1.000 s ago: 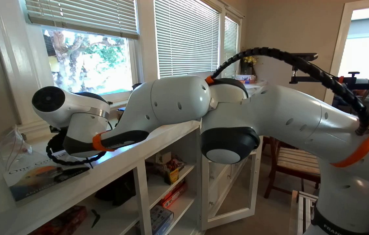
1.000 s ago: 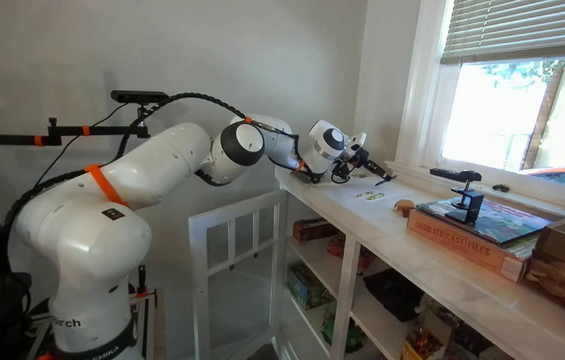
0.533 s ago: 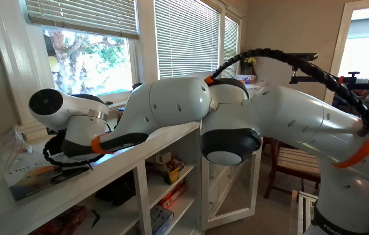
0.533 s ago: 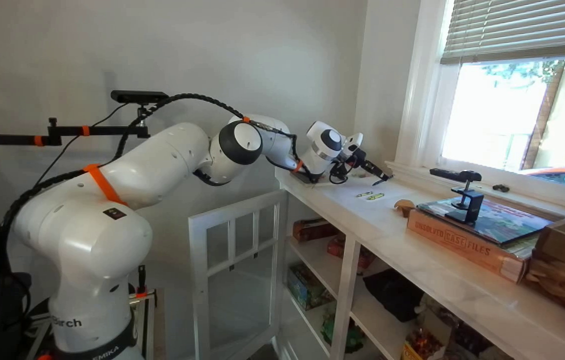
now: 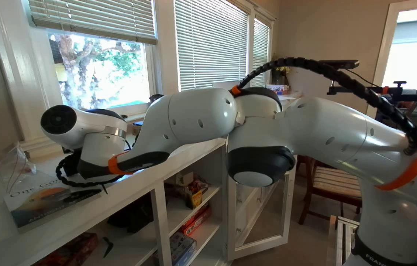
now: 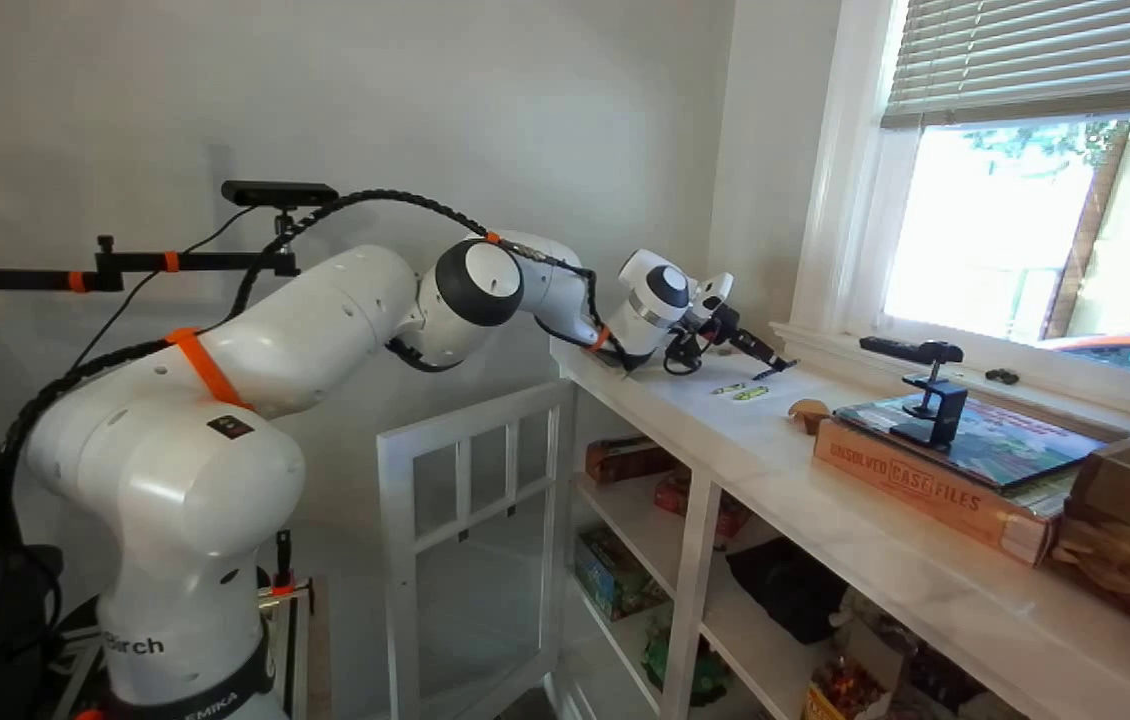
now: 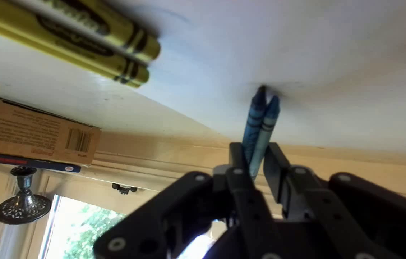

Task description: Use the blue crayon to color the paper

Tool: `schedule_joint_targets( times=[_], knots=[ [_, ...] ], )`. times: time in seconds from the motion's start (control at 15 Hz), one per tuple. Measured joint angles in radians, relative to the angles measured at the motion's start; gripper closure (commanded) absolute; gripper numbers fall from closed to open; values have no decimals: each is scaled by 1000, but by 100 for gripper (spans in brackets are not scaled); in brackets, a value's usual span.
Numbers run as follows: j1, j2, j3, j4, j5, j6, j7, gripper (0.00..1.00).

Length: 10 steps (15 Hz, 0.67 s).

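- The white cabinet (image 6: 785,450) is the largest thing in my feeds; it runs along below the window (image 6: 1005,230), with boxes on its shelves.
- My arm (image 6: 345,310) stretches out over the cabinet top in both exterior views, wrist bent low and hand slanting down toward the surface.
- The paned cabinet door (image 6: 475,515) stands open.
- The "Unsolved Case Files" box (image 6: 915,488) lies flat on the cabinet top; a colorful flat item rests on it, and a black clamp (image 6: 930,400) stands on that.
- The paper (image 7: 203,72) lies flat under the hand and fills much of my wrist view; I make out thin bluish strokes and a blurred orange-brown patch on it.
- My gripper (image 7: 255,154) has its two fingers (image 7: 237,158) clamped on a pair of crayons, side by side.
- Yellow crayons (image 7: 127,39) lie together at the sheet's edge, near the held pair but apart from it, on the left in the wrist view.
- The blue crayon (image 7: 266,131) is in that grip, tip toward the paper; whether it touches, I can't tell. A darker-tipped crayon (image 7: 253,124) is pinched right alongside it.
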Motion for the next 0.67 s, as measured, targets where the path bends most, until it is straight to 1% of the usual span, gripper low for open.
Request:
schedule_joint_targets(
  times=[0.4,0.67],
  knots=[
    [0,0,-38,-26,0,0,11,95],
    [0,0,-41,-31,0,0,13,95]
  ],
)
